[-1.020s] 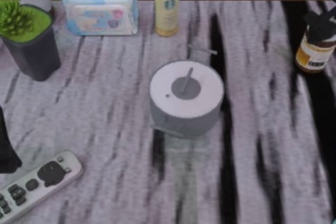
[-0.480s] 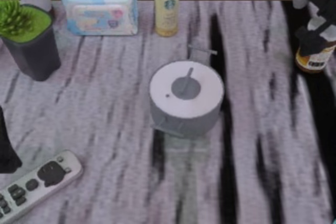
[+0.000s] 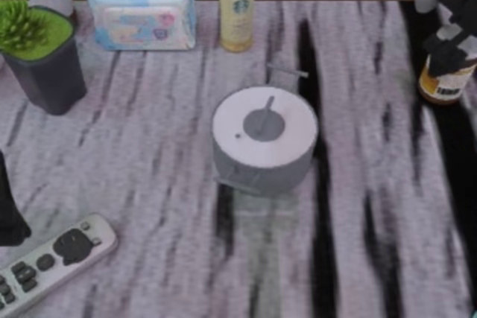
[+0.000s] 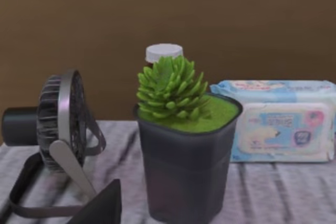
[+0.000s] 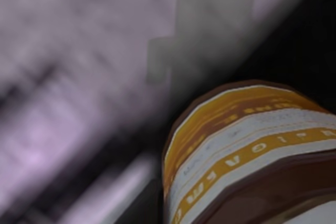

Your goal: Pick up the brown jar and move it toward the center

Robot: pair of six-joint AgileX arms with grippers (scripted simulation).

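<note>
Risk: the brown jar (image 3: 443,80), at the frame's right edge in its upper part, could slip or tip if the grip on its top was shallow. Right gripper (image 3: 451,39) sat over the lid, apparently grasping it; finger closure unclear. Left arm parked at lower left.

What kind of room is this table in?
Probably a home or office desk, in a simulation: a potted plant, a wipes pack, a remote and a small fan share the streaky table.
</note>
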